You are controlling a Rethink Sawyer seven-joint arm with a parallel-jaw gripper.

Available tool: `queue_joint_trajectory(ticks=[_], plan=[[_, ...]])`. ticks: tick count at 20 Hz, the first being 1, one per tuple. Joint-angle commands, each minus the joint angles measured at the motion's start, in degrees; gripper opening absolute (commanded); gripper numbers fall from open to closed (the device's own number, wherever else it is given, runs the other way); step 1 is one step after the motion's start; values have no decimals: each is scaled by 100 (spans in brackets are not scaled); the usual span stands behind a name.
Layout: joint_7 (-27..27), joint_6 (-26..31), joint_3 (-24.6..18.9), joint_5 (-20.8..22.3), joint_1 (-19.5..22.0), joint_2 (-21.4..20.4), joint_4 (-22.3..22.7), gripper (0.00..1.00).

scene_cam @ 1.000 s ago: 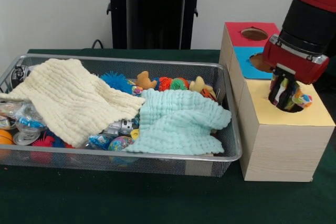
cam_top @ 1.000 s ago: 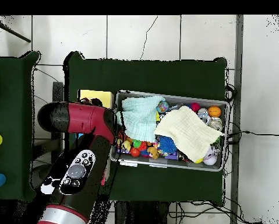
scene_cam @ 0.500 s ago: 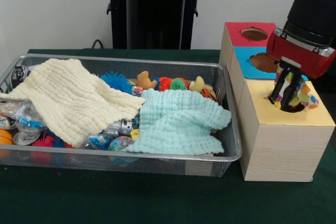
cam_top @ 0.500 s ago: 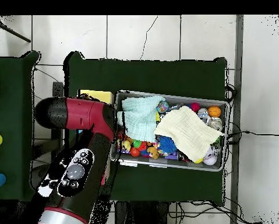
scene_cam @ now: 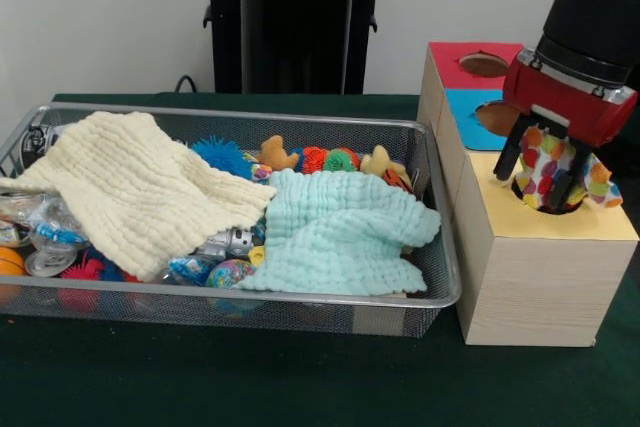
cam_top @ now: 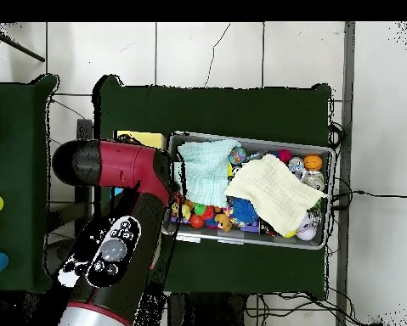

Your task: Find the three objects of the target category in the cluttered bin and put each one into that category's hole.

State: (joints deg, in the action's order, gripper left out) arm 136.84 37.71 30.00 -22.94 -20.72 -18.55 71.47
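Gripper spread wide around one spotted cloth above yellow hole; two cloths in bin.

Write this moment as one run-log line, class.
gripper: open, over yellow hole | spotted cloth: between fingers, above hole | bin: two cloths cover toys

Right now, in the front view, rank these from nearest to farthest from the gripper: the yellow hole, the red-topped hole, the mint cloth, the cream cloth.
Measured from the gripper:
1. Yellow hole, directly beneath it.
2. Red-topped hole, behind, at the box's far end.
3. Mint cloth, at the bin's box-side end.
4. Cream cloth, at the bin's opposite end.
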Motion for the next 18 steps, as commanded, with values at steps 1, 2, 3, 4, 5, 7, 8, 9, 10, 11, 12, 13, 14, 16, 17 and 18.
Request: queue_joint_trajectory(ticks=[1, 2, 3, 4, 5, 7, 8, 9, 10, 11, 12, 13, 14, 16, 17, 18], plan=[[456, -173, -411, 310, 153, -80, 480, 100], [511, -179, -381, 303, 128, -92, 532, 100], [722, -253, -340, 230, 59, -78, 628, 100], [717, -273, -375, 215, 69, -63, 628, 100], [659, -249, -404, 223, 85, -112, 665, 100], [594, -101, -401, 236, 96, -145, 581, 100], [599, 49, -381, 230, 87, -155, 507, 100], [528, 204, -354, 254, 102, -254, 483, 100], [520, 372, -320, 259, 97, -273, 353, 100], [472, 523, -333, 241, 129, -394, 313, 100], [439, 676, -310, 249, 157, -412, 174, 100], [410, 768, -283, 245, 185, -499, 77, 100], [413, 885, -282, 240, 205, -500, -35, 100], [436, 1015, -296, 218, 227, -558, -169, 100], [424, 1054, -287, 224, 234, -600, -223, 100], [451, 1100, -286, 220, 234, -601, -273, 100]])
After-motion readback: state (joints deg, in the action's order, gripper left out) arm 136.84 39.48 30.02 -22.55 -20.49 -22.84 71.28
